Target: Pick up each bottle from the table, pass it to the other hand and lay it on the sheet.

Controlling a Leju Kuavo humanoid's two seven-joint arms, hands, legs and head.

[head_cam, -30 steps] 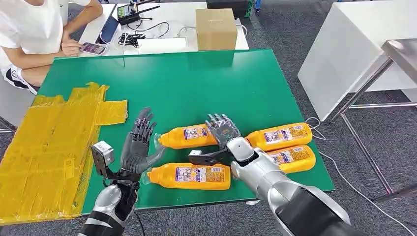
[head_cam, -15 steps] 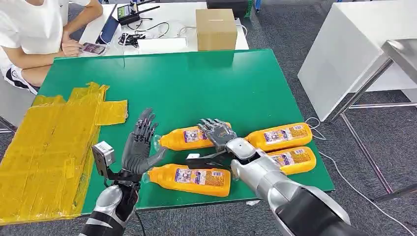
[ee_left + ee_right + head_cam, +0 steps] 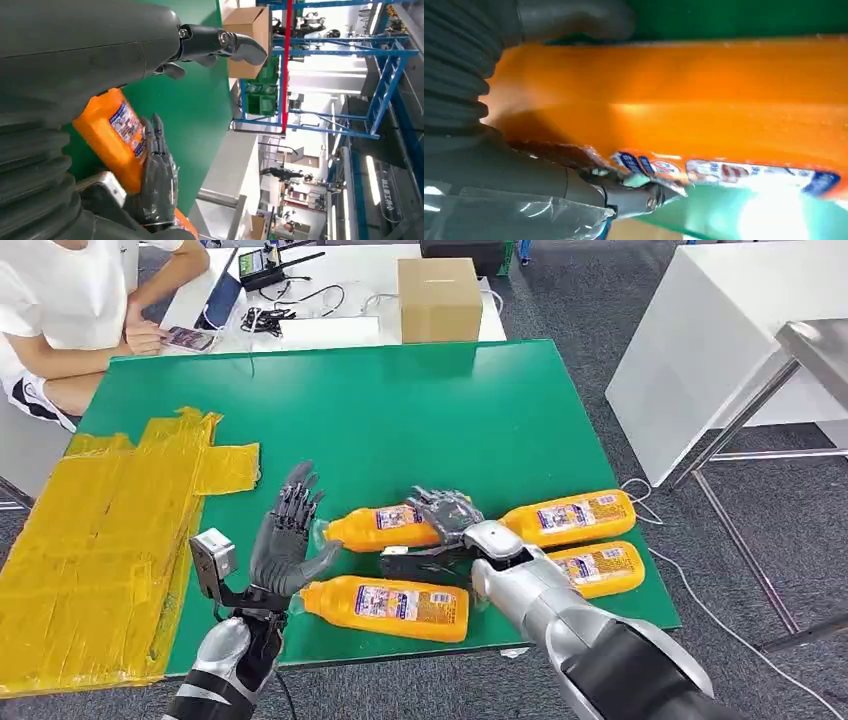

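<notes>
Right hand (image 3: 447, 523) is closing around the body of the far-left bottle (image 3: 385, 527), which is lying on the green table (image 3: 400, 420) among three others. Left hand (image 3: 285, 540) is waiting open beside it. The bottle looks rigid, smooth and probably slippery; a mid-body grasp seems safest. The yellow sheet (image 3: 90, 540) is lying at the left.

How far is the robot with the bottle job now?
Done: nothing; the yellow sheet has no bottle on it. In hand: the right hand rests on one bottle, not lifted; the left hand waits open. Left: all four bottles lie on the table.
</notes>
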